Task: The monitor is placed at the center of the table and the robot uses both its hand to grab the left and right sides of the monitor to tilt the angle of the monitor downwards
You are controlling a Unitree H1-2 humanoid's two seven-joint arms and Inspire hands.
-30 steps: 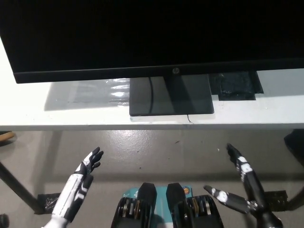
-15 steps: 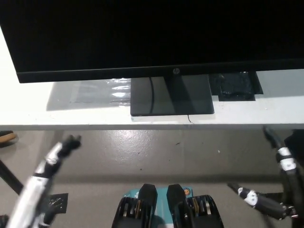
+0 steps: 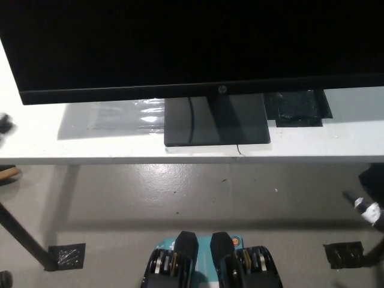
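The black monitor [image 3: 180, 42] fills the top of the head view, its lower bezel hanging over the white table [image 3: 336, 141]. Its flat dark stand base [image 3: 216, 123] rests on the table's middle. Only a blurred dark tip of my left hand [image 3: 5, 124] shows at the left edge, beside the monitor's lower left corner and apart from it. A small part of my black right hand [image 3: 365, 207] shows at the right edge, below the table's front edge and well below the monitor's right side. Neither hand touches the monitor.
A black taped patch [image 3: 297, 108] lies on the table right of the stand, and a clear plastic sheet [image 3: 114, 117] lies left of it. A dark table leg [image 3: 24, 237] slants over the grey floor at lower left. Black tape marks [image 3: 66, 255] sit on the floor.
Both hands have swung outward and upward: the left from the lower left up to the left edge at table height, the right further toward the right edge. The monitor has not moved.
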